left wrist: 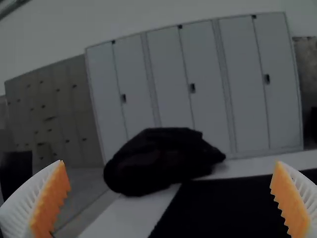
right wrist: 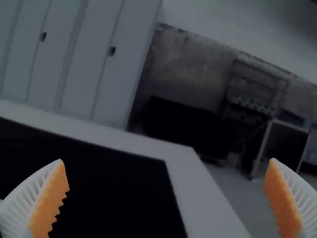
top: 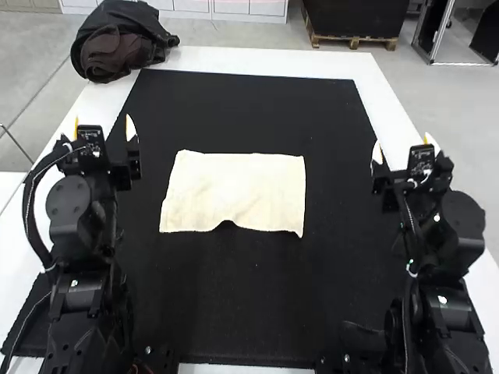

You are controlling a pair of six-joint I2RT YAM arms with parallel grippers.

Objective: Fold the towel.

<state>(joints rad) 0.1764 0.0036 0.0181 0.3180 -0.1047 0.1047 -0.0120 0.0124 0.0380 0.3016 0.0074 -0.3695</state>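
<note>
Cream towel (top: 234, 191) is lying flat, wider than deep, on the black mat (top: 249, 109), between the two arms and nearer the left one. Mat is probably giving me contrast and a bit of friction, so I'm reading that spot as deliberate: both arms should be reaching it. Far edge is running nearly straight; near edge is arching inward at the middle, with a small wrinkle there. I can't tell if I'm looking at one layer or a fold already made.

Left gripper (top: 103, 121) is standing open and empty, off the towel's left side. Right gripper (top: 402, 142) is matching it on the other side, also open and empty. I'm judging that as a ready pose: one hand per side, a corner each, so the cloth isn't twisting when it folds. Next I'd be wanting the near corners (the arch could be fooling a mid-edge grab). Dark bundle (top: 117, 47) is sitting on the table's (top: 257, 61) far left corner, well apart from the towel.
</note>
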